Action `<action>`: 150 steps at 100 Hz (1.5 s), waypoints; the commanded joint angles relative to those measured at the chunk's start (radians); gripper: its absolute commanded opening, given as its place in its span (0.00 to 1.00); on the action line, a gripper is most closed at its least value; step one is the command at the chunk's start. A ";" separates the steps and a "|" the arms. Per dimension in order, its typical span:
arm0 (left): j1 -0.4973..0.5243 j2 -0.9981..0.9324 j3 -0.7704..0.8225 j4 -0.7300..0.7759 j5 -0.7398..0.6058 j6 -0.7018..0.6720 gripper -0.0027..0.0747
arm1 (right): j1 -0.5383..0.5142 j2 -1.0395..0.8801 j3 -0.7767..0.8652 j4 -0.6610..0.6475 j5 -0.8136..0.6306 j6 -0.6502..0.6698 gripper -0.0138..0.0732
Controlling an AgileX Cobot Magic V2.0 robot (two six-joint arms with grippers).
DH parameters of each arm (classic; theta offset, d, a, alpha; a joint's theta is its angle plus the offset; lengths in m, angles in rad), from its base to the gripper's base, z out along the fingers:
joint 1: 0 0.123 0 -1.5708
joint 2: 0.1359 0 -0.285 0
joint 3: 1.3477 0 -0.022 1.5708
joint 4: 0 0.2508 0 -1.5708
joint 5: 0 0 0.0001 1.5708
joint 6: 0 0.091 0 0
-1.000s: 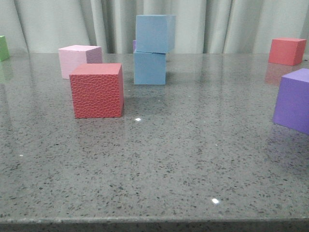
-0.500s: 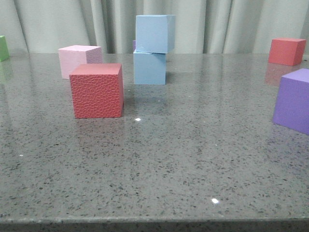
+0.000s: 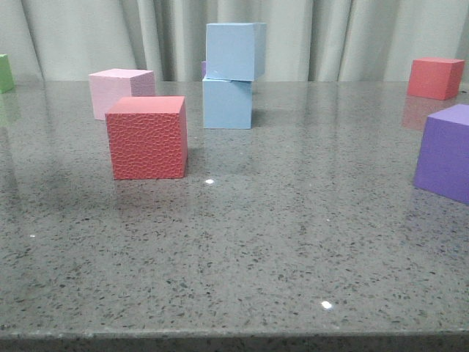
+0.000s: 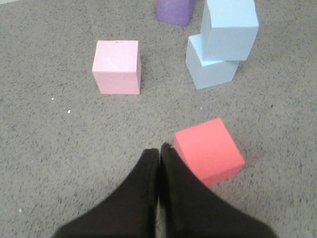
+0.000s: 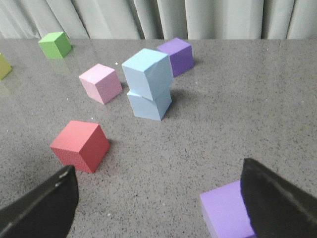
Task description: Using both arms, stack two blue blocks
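- On the grey speckled table (image 3: 242, 249) in the front view stand two blue blocks, the upper blue block (image 3: 234, 50) sitting twisted on the lower blue block (image 3: 227, 103); around them are two red cubes, the near red cube (image 3: 147, 137) and the far red cube (image 3: 435, 77), one pink cube (image 3: 117, 91), one near purple cube (image 3: 445, 152) and a green cube (image 3: 6, 72) at the left edge. Neither pincer shows.
- Left wrist view: the left gripper (image 4: 159, 151) has its fingers pressed together, holding nothing. The stack lies well apart from it, past the red cube beside the fingertips.
- Right wrist view: the right gripper (image 5: 158, 181) is spread wide and empty, with the stack well ahead, a far purple cube (image 5: 177, 55) behind it.
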 commanded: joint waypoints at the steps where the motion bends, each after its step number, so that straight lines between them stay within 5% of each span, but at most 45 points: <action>1: -0.009 -0.088 0.049 0.036 -0.090 -0.012 0.01 | -0.002 -0.004 -0.025 -0.015 -0.042 -0.011 0.91; 37: -0.009 -0.392 0.314 0.064 -0.158 -0.012 0.01 | -0.002 -0.004 -0.015 -0.025 0.004 -0.011 0.85; 79: -0.009 -0.762 0.594 0.041 -0.174 -0.012 0.01 | -0.002 -0.039 0.107 -0.024 -0.027 -0.011 0.07; 112: -0.009 -1.060 0.718 0.004 -0.178 -0.012 0.01 | -0.002 -0.271 0.300 -0.025 -0.140 -0.011 0.08; 150: -0.009 -1.100 0.734 -0.018 -0.179 -0.012 0.01 | -0.002 -0.342 0.333 -0.023 -0.151 -0.011 0.08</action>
